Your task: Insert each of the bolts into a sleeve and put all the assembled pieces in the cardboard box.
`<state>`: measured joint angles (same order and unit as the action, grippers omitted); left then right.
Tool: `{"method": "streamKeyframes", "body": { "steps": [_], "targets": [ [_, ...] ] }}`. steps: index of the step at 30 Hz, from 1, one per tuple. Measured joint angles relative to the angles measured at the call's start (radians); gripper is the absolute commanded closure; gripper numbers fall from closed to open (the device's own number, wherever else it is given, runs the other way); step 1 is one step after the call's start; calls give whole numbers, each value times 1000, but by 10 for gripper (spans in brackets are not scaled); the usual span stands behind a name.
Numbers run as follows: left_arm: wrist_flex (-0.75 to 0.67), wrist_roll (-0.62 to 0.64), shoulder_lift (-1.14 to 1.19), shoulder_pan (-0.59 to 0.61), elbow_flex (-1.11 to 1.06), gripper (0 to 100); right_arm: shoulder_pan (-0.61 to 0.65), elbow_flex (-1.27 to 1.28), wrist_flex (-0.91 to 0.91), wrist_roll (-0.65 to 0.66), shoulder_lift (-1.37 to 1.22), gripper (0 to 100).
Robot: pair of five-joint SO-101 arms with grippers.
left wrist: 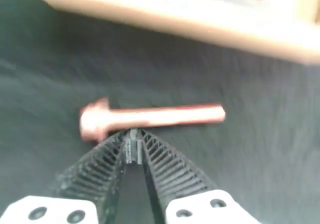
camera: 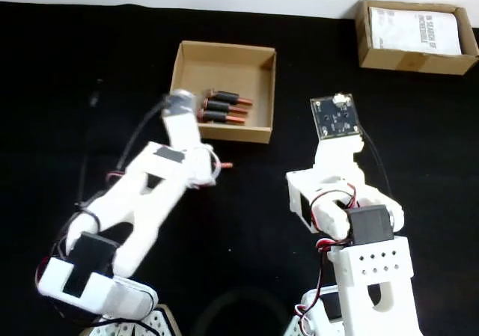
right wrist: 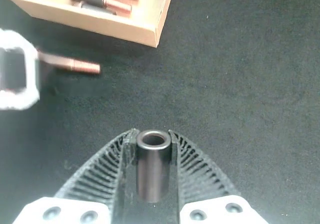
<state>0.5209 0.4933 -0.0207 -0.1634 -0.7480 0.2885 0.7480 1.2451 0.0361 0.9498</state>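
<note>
Left claw (left wrist: 132, 140) is shut and empty, its tips beside a copper bolt (left wrist: 150, 116) near the head, and the bolt lies on the black table (camera: 60, 66), near the front wall of the cardboard box (camera: 232, 134); right claw (right wrist: 152, 134) is closed around a dark sleeve (right wrist: 152, 169) held between its ribbed fingers, with the open bore facing outward, well apart from the bolt's tip; three assembled pieces (camera: 224, 108) lie inside the box. The likely next step is grasping the bolt, then mating shank and bore, and the risks sit mostly in the grips; if the bolt is then held too lightly, a sideways push against the sleeve's rim could pivot it in the tips or pop it free onto the table; a shank arriving tilted would probably jam at the mouth rather than slide in; the sleeve, smooth and round, might slip back through the fingers if pressed hard along its axis; a second box (camera: 415, 59) holding a paper sheet stands far off and should not interfere.
</note>
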Motion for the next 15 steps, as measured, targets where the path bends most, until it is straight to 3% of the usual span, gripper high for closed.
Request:
{"method": "streamKeyframes", "body": {
  "steps": [3, 7, 12, 15],
  "targets": [
    [-91, 0, 0, 72, 0, 991, 0, 29, 0, 0, 0, 992],
    [-98, 0, -8, 86, 0, 991, 0, 37, 0, 0, 0, 992],
    [34, 8, -172, 31, -2, 984, 0, 38, -5, 0, 0, 992],
    [112, 81, -311, -34, -2, 876, 0, 41, -26, 0, 0, 992]
  ]
}}
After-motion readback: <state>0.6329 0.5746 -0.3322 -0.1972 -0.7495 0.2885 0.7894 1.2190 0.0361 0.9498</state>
